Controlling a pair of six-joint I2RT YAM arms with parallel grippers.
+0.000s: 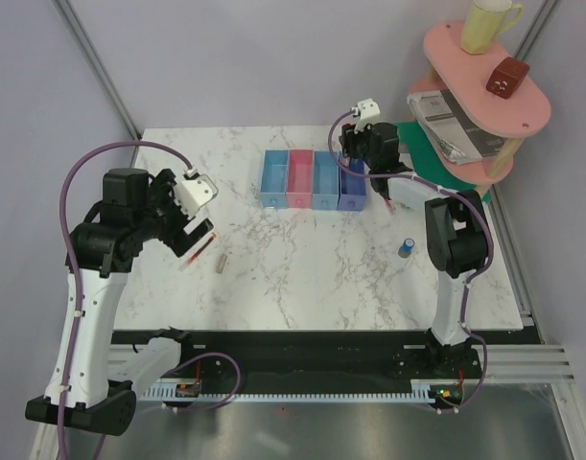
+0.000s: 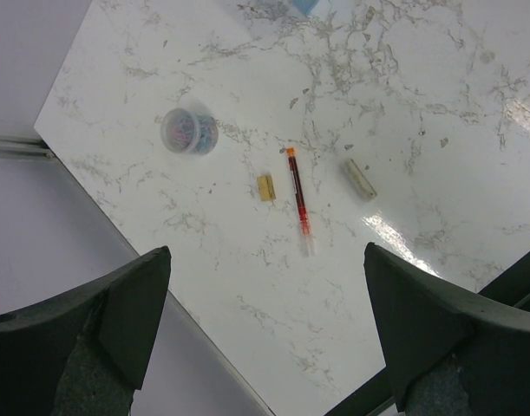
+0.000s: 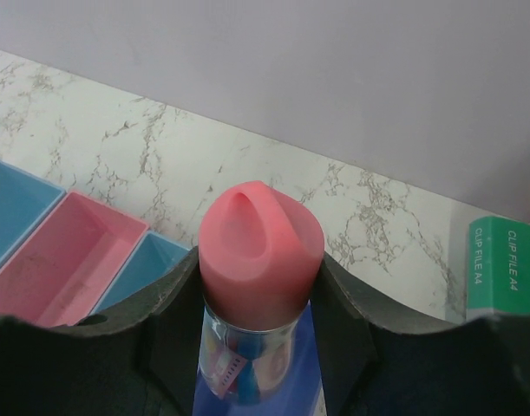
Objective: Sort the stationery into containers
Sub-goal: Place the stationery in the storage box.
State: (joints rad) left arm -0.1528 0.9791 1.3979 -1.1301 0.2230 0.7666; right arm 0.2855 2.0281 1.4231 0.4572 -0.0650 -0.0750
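Note:
The four joined bins [image 1: 312,180] stand at the back middle of the table, blue, pink-red, light blue and purple-blue. My right gripper [image 1: 356,159] is shut on a clear tube with a pink cap [image 3: 260,251] and holds it above the purple-blue bin [image 3: 310,355], beside the light blue bin [image 3: 147,260] and the pink bin [image 3: 65,260]. My left gripper [image 1: 193,205] is open and empty, raised above a red pen [image 2: 297,198] and a short grey-brown stick [image 2: 360,179]. Both also show in the top view: the pen [image 1: 199,251] and the stick [image 1: 223,261]. A tiny blue cylinder [image 1: 407,247] stands at the right.
A clear round tub of coloured clips [image 2: 189,132] and a small yellow-brown piece [image 2: 265,187] lie near the table's left edge. A pink shelf [image 1: 484,67] at the back right carries a yellow mug [image 1: 488,24], a brown block and a newspaper [image 1: 456,123]. A green box [image 3: 506,264] lies right of the bins.

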